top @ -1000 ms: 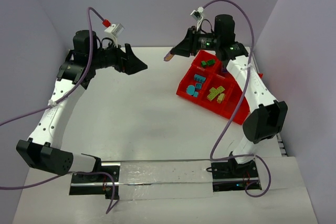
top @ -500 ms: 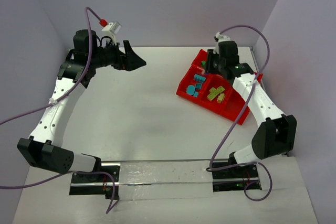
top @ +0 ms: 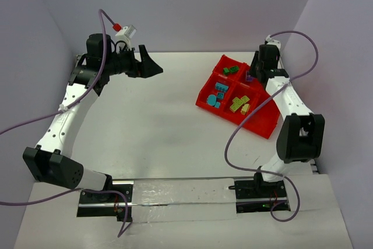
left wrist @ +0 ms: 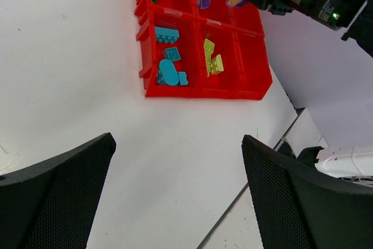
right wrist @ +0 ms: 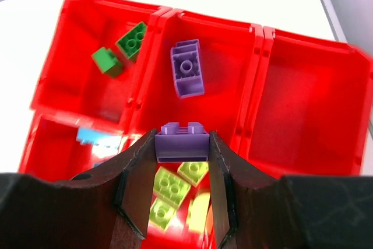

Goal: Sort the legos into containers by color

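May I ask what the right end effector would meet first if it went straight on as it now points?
Likely the loose purple brick in the compartment of the red tray straight ahead, with the held purple brick touching first; depth is unclear from the wrist view.

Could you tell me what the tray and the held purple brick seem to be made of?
Tray: probably glossy moulded plastic; its thin red walls catch highlights. The purple brick, clamped in the right gripper: probably hard plastic; crisp studs, smooth faces.
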